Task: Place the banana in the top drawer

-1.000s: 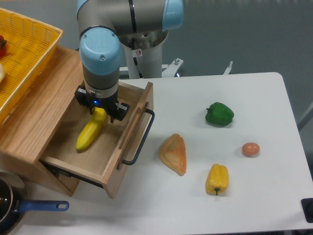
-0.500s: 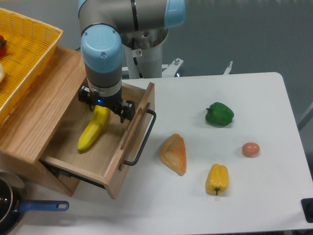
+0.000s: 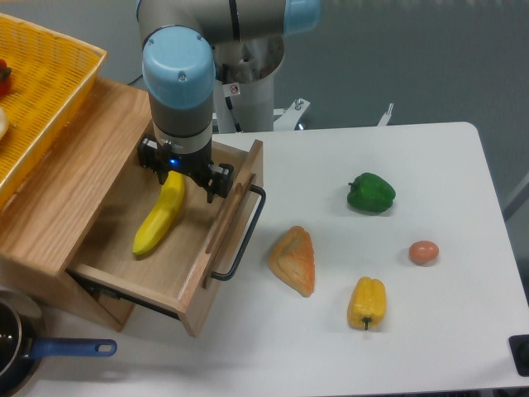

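Note:
The banana [image 3: 157, 222] lies inside the open top drawer [image 3: 186, 273], a light wooden box with a black bar handle [image 3: 248, 231]. The banana's upper end sits under my gripper [image 3: 182, 172]. The gripper hovers over the back of the drawer. Its black fingers [image 3: 216, 182] are spread wide on either side of the banana's end, and they look apart from it. The arm's blue-capped wrist [image 3: 178, 78] hides the gripper's top.
The wooden cabinet [image 3: 66, 182] carries a yellow plastic basket [image 3: 41, 83] at the back left. On the white table lie a pastry [image 3: 295, 259], a yellow bell pepper [image 3: 366, 303], a green bell pepper [image 3: 371, 192] and an egg [image 3: 423, 252]. A blue-handled pan [image 3: 50, 351] sits at the front left.
The gripper has drawn back a little, up and to the right in the picture. The banana stays lying in the drawer. Drawer and banana have shifted very slightly to the right.

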